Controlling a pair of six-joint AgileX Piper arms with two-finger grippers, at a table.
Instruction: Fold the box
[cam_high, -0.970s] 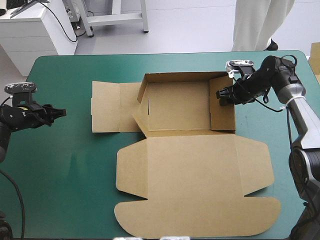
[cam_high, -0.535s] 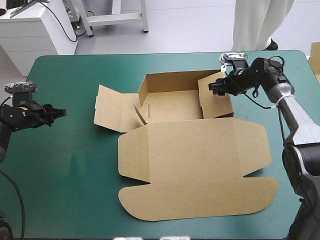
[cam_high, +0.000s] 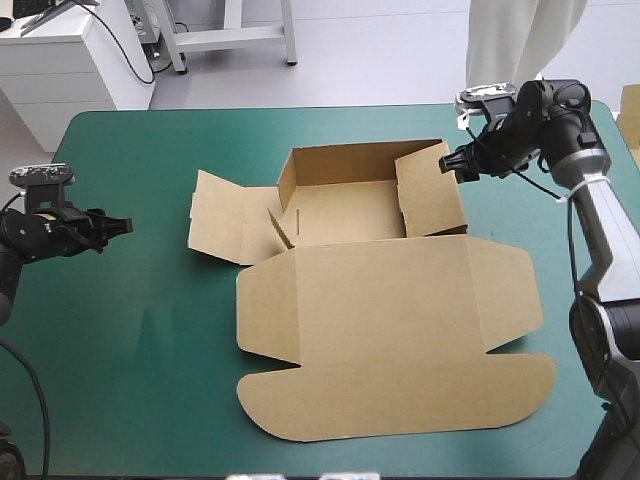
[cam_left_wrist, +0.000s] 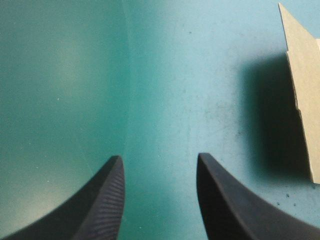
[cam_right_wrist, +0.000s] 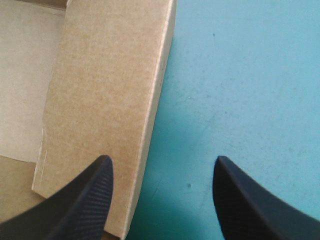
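— How is the light in the high view?
— Bright and even, from overhead. The box (cam_high: 385, 330) throws only thin shadows on the teal-green cover (cam_high: 140, 330).
— And the left wrist view?
— A pale sheen lies on the cover, and a dark, soft-edged shadow sits beside the box's flap (cam_left_wrist: 302, 100).
— The right wrist view?
— The board and cover are evenly lit.

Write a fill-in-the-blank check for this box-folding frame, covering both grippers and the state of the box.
1. The right gripper is ____, by the right wall of the box.
2. The left gripper is open over the bare ____ cover, apart from the box.
3. The lid lies ____ on the table, toward its near edge.
4. The side flap not yet tucked in is on the box's ____ side.

Missing words: open; teal-green; flat; left.
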